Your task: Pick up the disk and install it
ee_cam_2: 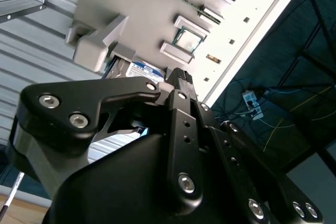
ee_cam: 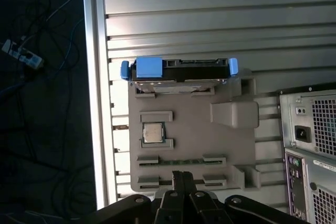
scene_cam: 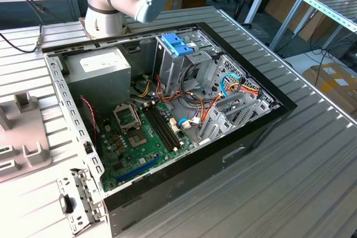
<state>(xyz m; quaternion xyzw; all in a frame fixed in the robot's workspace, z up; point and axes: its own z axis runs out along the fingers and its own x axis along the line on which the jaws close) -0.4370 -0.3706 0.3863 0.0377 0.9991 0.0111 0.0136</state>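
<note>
In the first wrist view the gripper (ee_cam: 182,179), its fingers pinched together on nothing, hangs over the near edge of the grey parts tray (ee_cam: 199,129). Beyond it on the tray lie a memory stick (ee_cam: 181,161), then a processor chip (ee_cam: 153,133). The disk (ee_cam: 184,72) sits in its slot at the far edge, untouched. This looks like the approach before pickup. Grasping would likely call for jaws opened and squared to its long sides.

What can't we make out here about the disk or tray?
- Disk: edge-on in first wrist view, faces unseen; in second wrist view mostly behind the end effector.
- Tray: cut off at the exterior view's left edge.
- Drive cage interior: hidden by its own metal walls, exterior view.
</note>
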